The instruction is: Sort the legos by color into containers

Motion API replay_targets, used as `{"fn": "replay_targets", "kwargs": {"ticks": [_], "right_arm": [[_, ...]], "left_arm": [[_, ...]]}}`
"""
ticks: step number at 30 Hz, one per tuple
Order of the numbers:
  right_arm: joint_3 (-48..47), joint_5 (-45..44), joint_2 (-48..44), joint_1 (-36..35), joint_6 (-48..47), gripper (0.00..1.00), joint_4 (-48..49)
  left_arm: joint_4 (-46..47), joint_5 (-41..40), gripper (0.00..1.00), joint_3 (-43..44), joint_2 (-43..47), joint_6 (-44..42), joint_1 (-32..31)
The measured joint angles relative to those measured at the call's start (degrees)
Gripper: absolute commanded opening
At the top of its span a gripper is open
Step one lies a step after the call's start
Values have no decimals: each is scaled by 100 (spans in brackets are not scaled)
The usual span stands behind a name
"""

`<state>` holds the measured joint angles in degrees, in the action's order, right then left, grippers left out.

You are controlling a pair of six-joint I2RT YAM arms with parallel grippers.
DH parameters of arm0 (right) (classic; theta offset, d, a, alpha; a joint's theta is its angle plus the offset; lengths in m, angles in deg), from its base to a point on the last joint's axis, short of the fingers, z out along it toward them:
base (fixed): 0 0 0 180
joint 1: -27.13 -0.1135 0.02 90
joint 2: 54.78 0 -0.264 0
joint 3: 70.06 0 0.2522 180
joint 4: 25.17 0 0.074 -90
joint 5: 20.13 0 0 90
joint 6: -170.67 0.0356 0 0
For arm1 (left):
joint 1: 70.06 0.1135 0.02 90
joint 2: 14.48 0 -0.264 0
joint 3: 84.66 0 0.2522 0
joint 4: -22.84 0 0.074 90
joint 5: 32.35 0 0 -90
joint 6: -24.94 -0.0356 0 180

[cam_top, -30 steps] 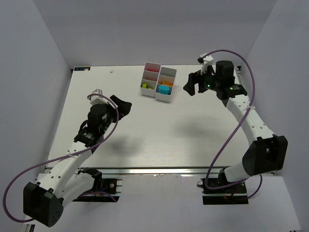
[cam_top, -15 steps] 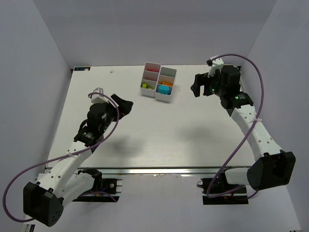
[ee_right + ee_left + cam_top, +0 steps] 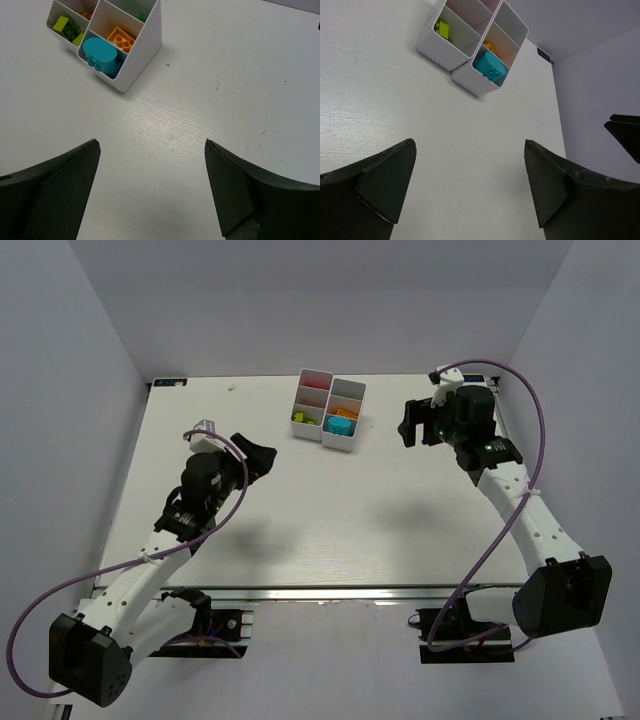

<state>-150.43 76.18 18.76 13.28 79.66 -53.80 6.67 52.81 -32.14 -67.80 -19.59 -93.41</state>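
White woodgrain table (image 3: 330, 525) holds containers (image 3: 338, 443) between lilac walls (image 3: 300, 300).

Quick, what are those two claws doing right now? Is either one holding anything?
Left gripper: open, holding nothing.
Right gripper: open, holding nothing.

Overhead view spans the table (image 3: 350, 510); both wrist views share the containers (image 3: 438, 51).
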Motion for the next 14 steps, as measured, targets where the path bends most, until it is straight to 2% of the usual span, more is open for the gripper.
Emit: {"fn": "replay_targets", "kwargs": {"ticks": [14], "right_arm": [[94,-17,-107,0,24,90,2]], "left_arm": [[116,0,98,-2,0,-4,0]]}}
